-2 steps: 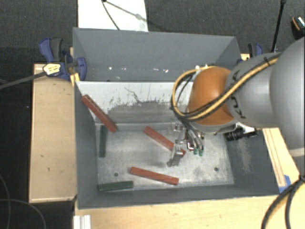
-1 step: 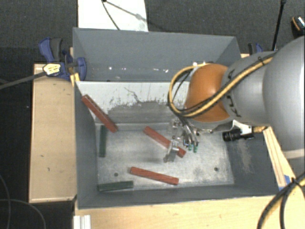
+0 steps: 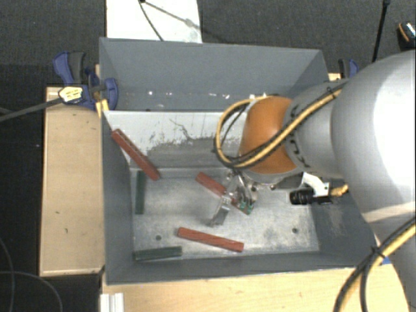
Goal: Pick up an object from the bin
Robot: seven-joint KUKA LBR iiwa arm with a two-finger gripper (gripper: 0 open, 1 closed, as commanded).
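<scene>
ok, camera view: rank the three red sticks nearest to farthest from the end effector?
1. short red stick, mid-bin, just upper left of the end effector.
2. long red stick, flat on the floor, below it in the view.
3. leaning red stick, propped against the far-left wall.

Short red bar (image 3: 209, 182), right end beneath the orange-covered wrist (image 3: 263, 135); bin (image 3: 195, 64), right wall behind the arm (image 3: 370, 142).

Dark carpet-like floor (image 3: 39, 18) fills the upper left, upper right and left edge. Thin black cable (image 3: 383, 15) runs down the upper right. Flat, even lighting.
</scene>
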